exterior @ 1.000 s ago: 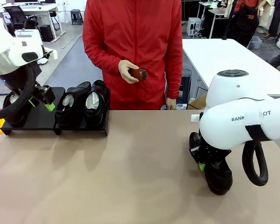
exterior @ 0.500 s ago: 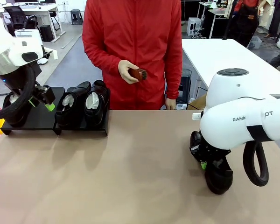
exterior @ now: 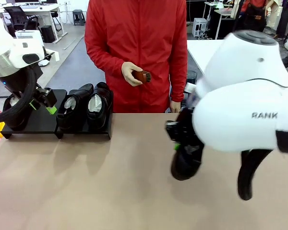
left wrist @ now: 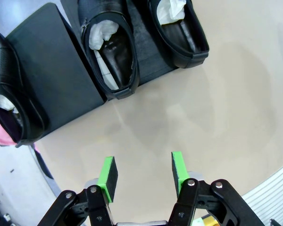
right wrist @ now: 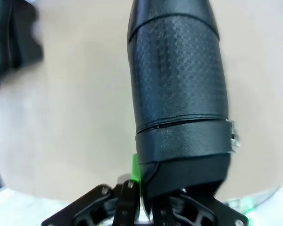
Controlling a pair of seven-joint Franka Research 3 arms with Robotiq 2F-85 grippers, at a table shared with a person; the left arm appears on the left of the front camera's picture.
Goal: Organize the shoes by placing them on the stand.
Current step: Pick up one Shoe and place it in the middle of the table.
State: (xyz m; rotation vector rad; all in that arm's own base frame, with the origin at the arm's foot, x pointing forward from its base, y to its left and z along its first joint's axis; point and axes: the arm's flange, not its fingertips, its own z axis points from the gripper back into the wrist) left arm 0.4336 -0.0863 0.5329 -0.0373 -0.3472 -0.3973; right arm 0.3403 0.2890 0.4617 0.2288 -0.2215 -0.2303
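This looks like a robotics lab set up in an open office hall. Two white robot arms (exterior: 245,105) work at a plain beige surface (exterior: 110,182) with a person in a red jacket (exterior: 137,48) standing at its far side. Behind, in the upper left of the front view, stand a white desk (exterior: 38,9) and a black office chair (exterior: 17,17) on a grey floor (exterior: 77,62); in the upper right, another white table (exterior: 216,55) and more people.
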